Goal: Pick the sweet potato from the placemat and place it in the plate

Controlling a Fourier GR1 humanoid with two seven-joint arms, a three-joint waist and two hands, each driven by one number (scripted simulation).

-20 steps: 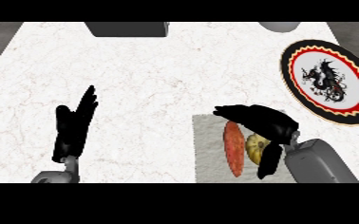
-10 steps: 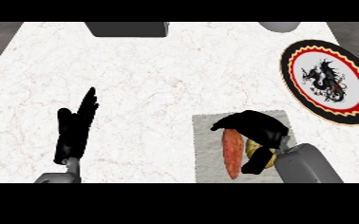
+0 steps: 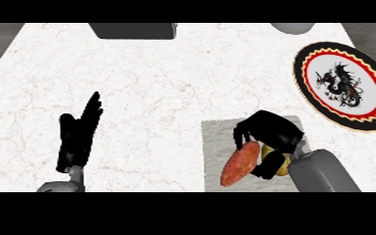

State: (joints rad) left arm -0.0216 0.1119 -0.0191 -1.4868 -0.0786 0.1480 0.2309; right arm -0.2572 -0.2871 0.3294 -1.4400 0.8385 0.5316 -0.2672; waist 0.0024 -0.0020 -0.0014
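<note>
An orange-red sweet potato (image 3: 240, 164) lies tilted on the grey placemat (image 3: 217, 144) at the lower right. My right hand (image 3: 270, 130) is curled over its upper end, fingers wrapped down on it. A yellowish thing (image 3: 278, 162) shows just right of the potato, partly under the wrist. The plate (image 3: 338, 90), black-rimmed with a red and yellow band and a dragon in the middle, sits at the right edge, apart from the hand. My left hand (image 3: 78, 135) rests open at the lower left, fingers up.
A dark grey block (image 3: 134, 30) stands at the counter's far edge, left of centre. A grey rounded object (image 3: 292, 27) sits at the far right. White marble counter (image 3: 161, 89) spreads between the hands and the plate.
My right hand has closed down over the sweet potato's top end, and the potato has tipped to lean more to the right. The left hand has stayed still.
</note>
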